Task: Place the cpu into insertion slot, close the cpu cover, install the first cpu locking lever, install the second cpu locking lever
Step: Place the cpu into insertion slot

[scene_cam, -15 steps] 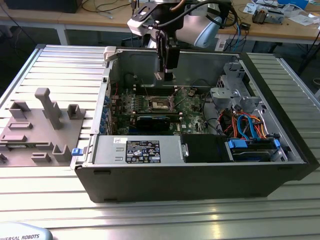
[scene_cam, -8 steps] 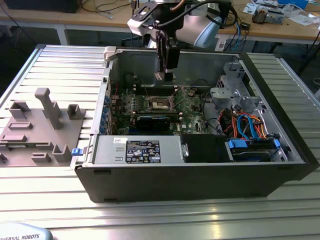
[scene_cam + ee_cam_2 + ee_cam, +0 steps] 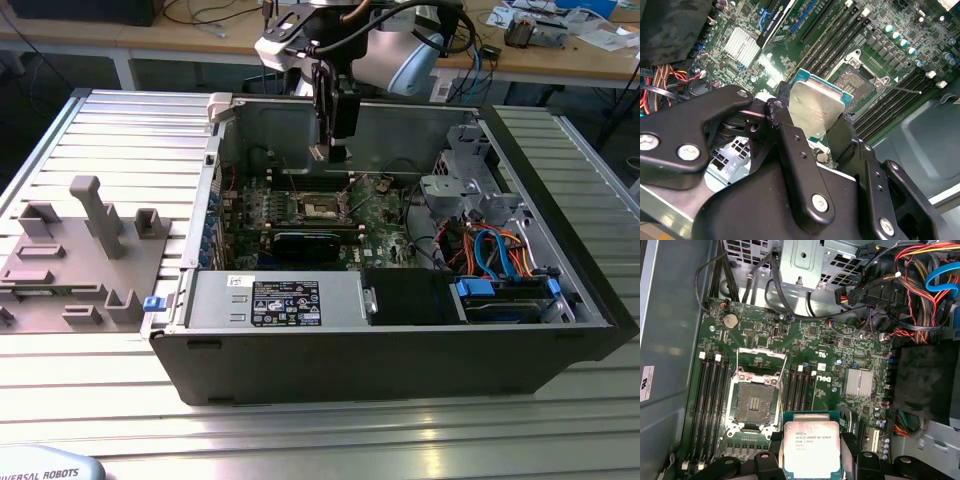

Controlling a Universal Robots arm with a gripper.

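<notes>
- The gripper (image 3: 333, 153) hangs from the arm down into an open computer case (image 3: 400, 365), its tips above the green motherboard (image 3: 830, 340)
- Its jaws are closed on the cpu (image 3: 811, 447): the black fingers (image 3: 767, 462) press on two opposite edges and the chip sits square between them
- The cpu's silvery face shows in both wrist views, with a thin green rim around it
- The insertion slot (image 3: 755, 407) lies below the jaws and a little off to one side, near the held chip but not touching it; its dark contact field is uncovered
- The cpu cover (image 3: 762, 351) is swung up off the slot, standing at the slot's edge farthest from the jaws
- Black memory slots (image 3: 710, 400) run along both flanks of the insertion slot, beneath the jaws
- A finned silver heat sink (image 3: 858, 382) sits on the board just beyond the fingertips, on the other side from the slot
- A tangle of red, orange and blue cables (image 3: 920, 265) lies farther off from the jaws
- A grey fixture plate (image 3: 70, 265) rests outside the case, well apart from the jaws
</notes>
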